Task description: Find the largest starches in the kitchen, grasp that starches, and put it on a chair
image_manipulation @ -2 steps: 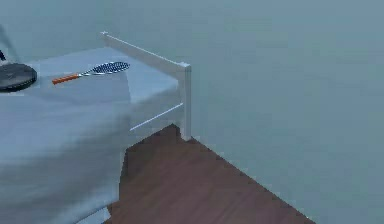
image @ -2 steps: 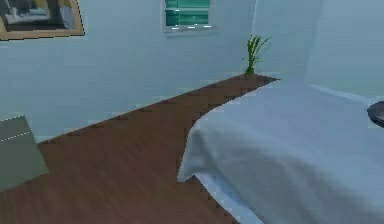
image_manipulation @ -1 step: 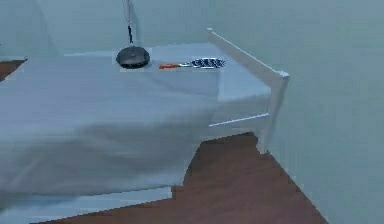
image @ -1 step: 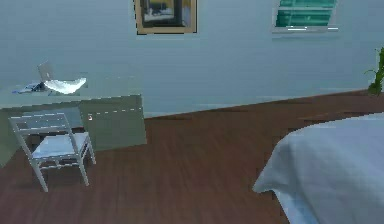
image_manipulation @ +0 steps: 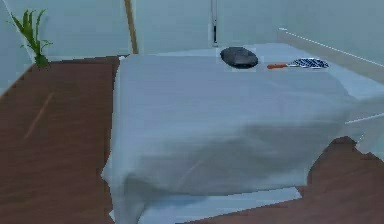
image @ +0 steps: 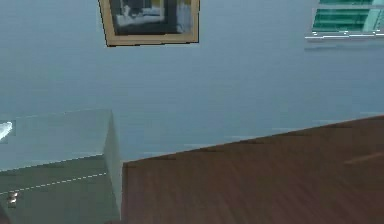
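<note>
Arm side view: bed point(image_manipulation: 220, 115) with a pale grey cover takes the middle. The cover hangs over the near edge and the left edge down to the dark wood floor point(image_manipulation: 50, 130). A lighter fold pools at the bed's near foot. On the bed's far part lies a dark round thing point(image_manipulation: 239, 57). Just beside that, toward the bed's right edge, lies a racket-like thing point(image_manipulation: 300, 64) with an orange handle and a blue head; the two lie apart. Open floor runs all along the bed's left side. A smaller strip of floor shows off the bed's near right corner. A green plant point(image_manipulation: 32, 35) stands well beyond the bed's far left corner, by the wall. A slanted wooden pole point(image_manipulation: 131, 25) stands behind the bed's far left corner. A white upright piece point(image_manipulation: 213, 25) is behind the bed's far edge.

Forward view: grey cabinet point(image: 60, 165) low at the left, with its corner edge facing the open floor. A small white thing point(image: 5, 130) sits on the cabinet's top at its left end. Bare wood floor point(image: 260, 175) spreads right of the cabinet up to the blue-grey wall. A framed picture point(image: 150, 20) hangs on the wall above the cabinet, and a window point(image: 345, 18) is far right of it.

End effector state: cannot tell. Where the starches are: cannot tell.
</note>
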